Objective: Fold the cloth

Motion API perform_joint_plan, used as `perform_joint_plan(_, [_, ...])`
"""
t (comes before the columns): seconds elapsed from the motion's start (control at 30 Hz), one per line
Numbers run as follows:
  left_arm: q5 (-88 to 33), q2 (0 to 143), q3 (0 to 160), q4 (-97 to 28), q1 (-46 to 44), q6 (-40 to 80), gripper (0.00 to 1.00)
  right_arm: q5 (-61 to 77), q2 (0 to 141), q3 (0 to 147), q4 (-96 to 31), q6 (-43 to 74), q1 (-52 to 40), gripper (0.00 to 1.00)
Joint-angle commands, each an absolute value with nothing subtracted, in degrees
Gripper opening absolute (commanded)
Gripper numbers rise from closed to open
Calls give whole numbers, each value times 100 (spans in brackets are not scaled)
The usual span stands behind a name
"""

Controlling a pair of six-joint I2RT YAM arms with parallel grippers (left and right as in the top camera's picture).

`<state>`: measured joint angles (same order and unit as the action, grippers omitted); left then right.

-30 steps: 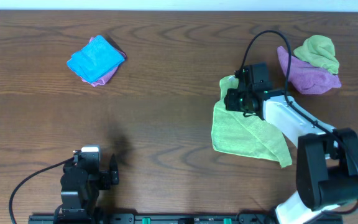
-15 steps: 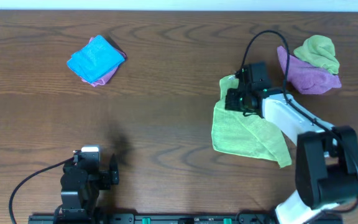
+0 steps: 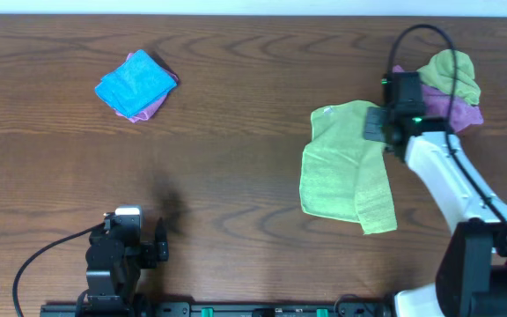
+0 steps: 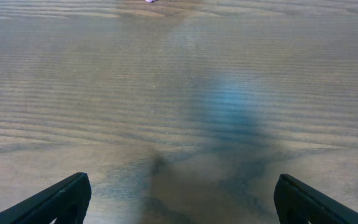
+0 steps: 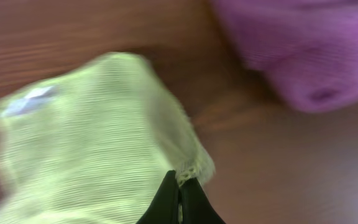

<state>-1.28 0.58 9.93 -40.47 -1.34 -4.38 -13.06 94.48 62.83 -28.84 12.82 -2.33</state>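
Observation:
A light green cloth (image 3: 341, 163) lies spread on the wooden table right of centre. My right gripper (image 3: 378, 123) is shut on its upper right edge. In the right wrist view the jaws (image 5: 180, 183) pinch the hem of the green cloth (image 5: 86, 137), which is stretched out to the left. My left gripper (image 3: 121, 239) rests at the front left, far from the cloth. In the left wrist view its fingers (image 4: 179, 196) are wide open over bare wood.
A purple and green cloth pile (image 3: 447, 88) sits at the back right, close behind my right gripper; its purple part shows in the right wrist view (image 5: 303, 43). A folded blue cloth on a pink one (image 3: 135, 84) lies at the back left.
My right gripper has moved to the right with the cloth's edge in it, unfolding the upper part of the green cloth. The left arm has not moved.

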Motion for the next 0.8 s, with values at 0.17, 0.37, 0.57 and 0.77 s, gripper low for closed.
perform_joint_plan(0.17, [-91,21,917,-4073,-152,-473,95,-2018,9441,6322,-3105,1170,843,29])
perform_joint_plan(0.37, [-89,21,917,-4073,-152,-473,95,-1977,9426,6322,-3181,1168,1240,50])
perform_joint_plan(0.57, [-89,21,917,-4073,-152,-473,95,-554,9021,6324,-3863,1170,1225,48])
perform_joint_plan(0.77, [-93,21,917,-4056,-152,-471,95,834,8322,6324,-4602,851,1225,52])
